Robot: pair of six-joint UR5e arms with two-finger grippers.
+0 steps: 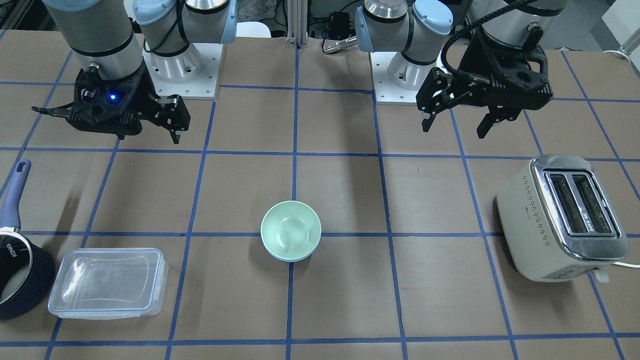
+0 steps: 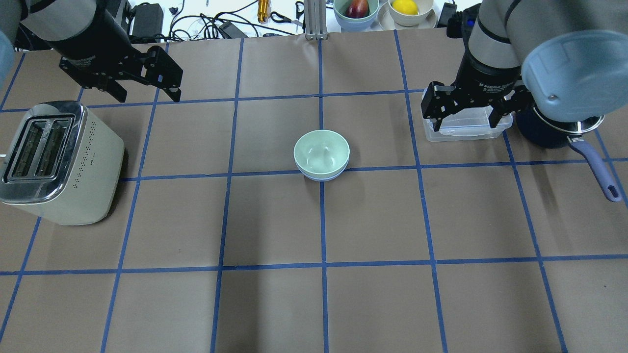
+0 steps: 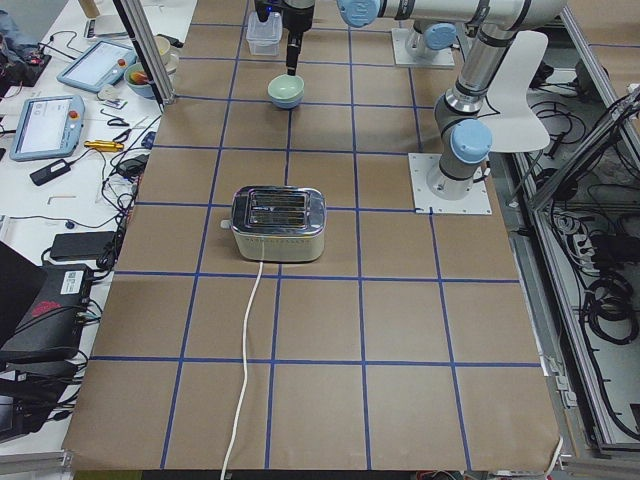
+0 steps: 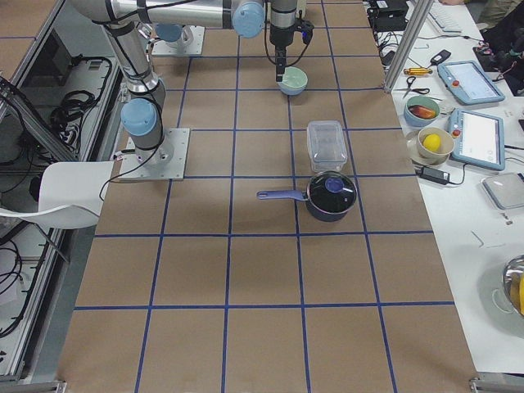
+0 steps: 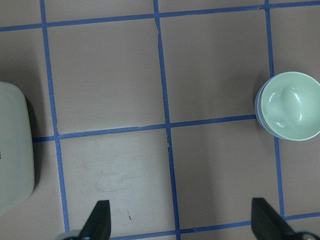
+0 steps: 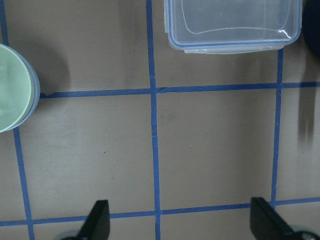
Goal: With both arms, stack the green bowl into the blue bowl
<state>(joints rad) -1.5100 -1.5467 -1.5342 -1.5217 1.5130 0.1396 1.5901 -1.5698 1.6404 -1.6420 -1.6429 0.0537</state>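
Sitting nested inside the blue bowl [image 1: 291,260], the green bowl [image 1: 290,227] is resting near the middle of the table [image 1: 350,310], and only a thin blue crescent is being left in sight under the green rim. On that showing, the stacking is being judged as done.

Both grippers are being held high and well apart from the bowls. The left gripper [image 2: 144,90] is being kept just beyond the toaster [image 2: 59,162], and the right gripper [image 2: 465,115] over bare table on the robot's side of the clear container [image 1: 107,282], beside the saucepan [image 1: 35,295]. Each pair of jaws is being held spread wide, with nothing between them.

The bowls are being taken for light, stiff and smooth, probably plastic, so they are likely to be slippery under the pads. If the pair is to be lifted, the rim is being judged the best hold, with one finger inside and one outside. A loose pinch on the green rim alone is being reckoned likely to lift it back out.

In the front-facing view the container is being shown whole, whereas in the overhead view it is being partly covered by the right gripper. In both wrist views the blue edge is being shown as a sliver beside the green. In the side views the bowls are being shown too small for the nesting to be checked.
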